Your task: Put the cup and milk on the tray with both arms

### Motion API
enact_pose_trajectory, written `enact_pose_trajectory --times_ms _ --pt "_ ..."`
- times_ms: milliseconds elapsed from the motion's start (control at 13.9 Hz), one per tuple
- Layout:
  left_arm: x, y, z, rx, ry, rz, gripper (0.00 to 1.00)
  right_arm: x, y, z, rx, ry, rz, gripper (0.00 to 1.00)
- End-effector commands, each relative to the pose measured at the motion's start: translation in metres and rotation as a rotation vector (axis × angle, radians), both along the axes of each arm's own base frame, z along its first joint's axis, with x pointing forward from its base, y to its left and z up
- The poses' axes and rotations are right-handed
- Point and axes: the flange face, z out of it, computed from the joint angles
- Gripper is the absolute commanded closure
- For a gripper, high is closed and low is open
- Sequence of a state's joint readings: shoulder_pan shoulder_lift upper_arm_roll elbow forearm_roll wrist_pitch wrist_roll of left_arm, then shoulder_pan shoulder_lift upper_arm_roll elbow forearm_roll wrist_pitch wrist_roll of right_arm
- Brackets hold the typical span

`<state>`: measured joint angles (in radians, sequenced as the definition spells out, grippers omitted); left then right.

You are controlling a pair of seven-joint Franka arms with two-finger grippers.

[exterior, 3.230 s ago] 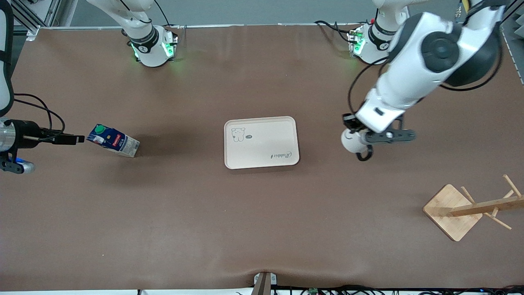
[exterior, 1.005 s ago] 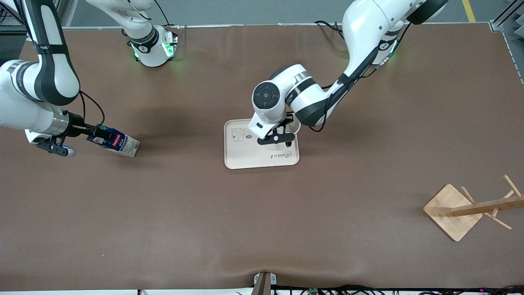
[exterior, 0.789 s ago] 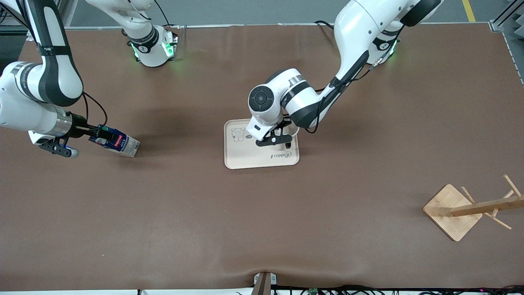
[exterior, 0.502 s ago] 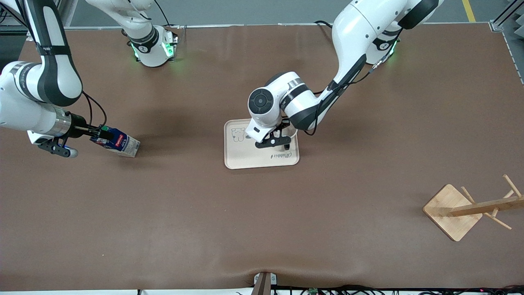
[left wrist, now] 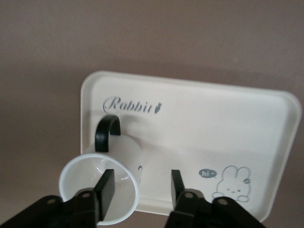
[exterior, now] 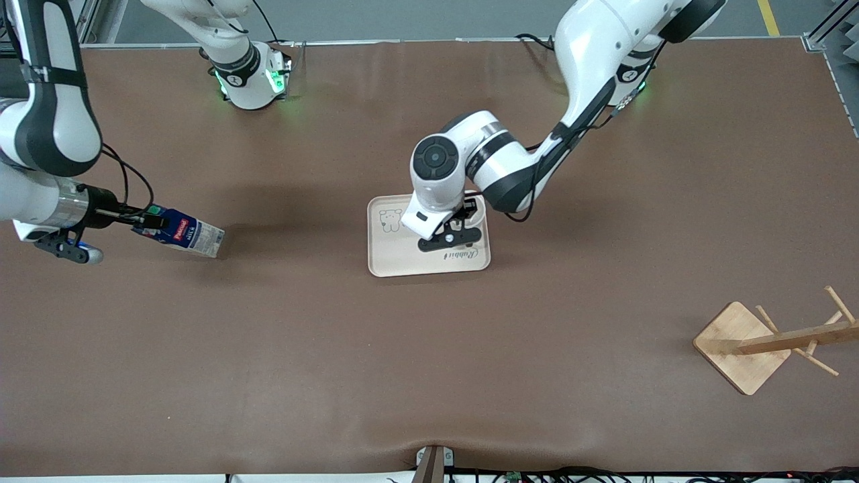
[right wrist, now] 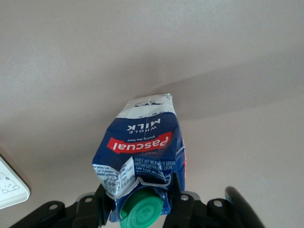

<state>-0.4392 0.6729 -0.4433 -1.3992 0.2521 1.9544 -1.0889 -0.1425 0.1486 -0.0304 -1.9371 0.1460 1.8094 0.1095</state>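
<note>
The white cup (exterior: 477, 209) stands upright on the cream tray (exterior: 402, 258), at the corner near the "Rabbit" lettering. My left gripper (exterior: 466, 223) is open around the cup's rim. In the left wrist view one finger (left wrist: 105, 187) is inside the cup (left wrist: 124, 147) and the other is outside, apart from the wall, over the tray (left wrist: 228, 123); the gripper (left wrist: 141, 183) holds nothing. My right gripper (exterior: 149, 218) is shut on the top of the blue milk (exterior: 181, 231) and holds it tilted. In the right wrist view the gripper (right wrist: 142, 202) clamps the milk (right wrist: 140, 147) beside the green cap (right wrist: 141, 214).
A wooden rack (exterior: 741, 345) with pegs stands toward the left arm's end of the table, nearer the front camera than the tray. A corner of the tray (right wrist: 9, 187) shows in the right wrist view.
My left arm carried the cup onto the tray and its hand has shifted slightly there. My right gripper reached the milk, closed on its top and drew it slightly toward the right arm's end.
</note>
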Motion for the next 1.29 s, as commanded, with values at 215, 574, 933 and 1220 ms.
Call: enact_pose_trajectory --times_ms 215,574,933,1220 --pt "0.071 0.164 0.169 -0.023 -0.118 -0.035 0.00 0.006 0.107 0.008 -0.027 0.073 0.078 0.71" --pt "0.099 0.350 0.259 0.051 -0.181 0.000 0.00 -0.002 0.267 0.034 -0.050 -0.026 0.110 0.68" --pt "0.077 0.437 0.308 0.099 -0.170 0.005 0.00 -0.010 0.372 0.070 -0.031 -0.121 0.156 0.70" --pt "0.056 0.460 0.335 0.085 -0.169 -0.060 0.00 -0.030 0.432 0.031 -0.049 -0.100 0.209 0.69"
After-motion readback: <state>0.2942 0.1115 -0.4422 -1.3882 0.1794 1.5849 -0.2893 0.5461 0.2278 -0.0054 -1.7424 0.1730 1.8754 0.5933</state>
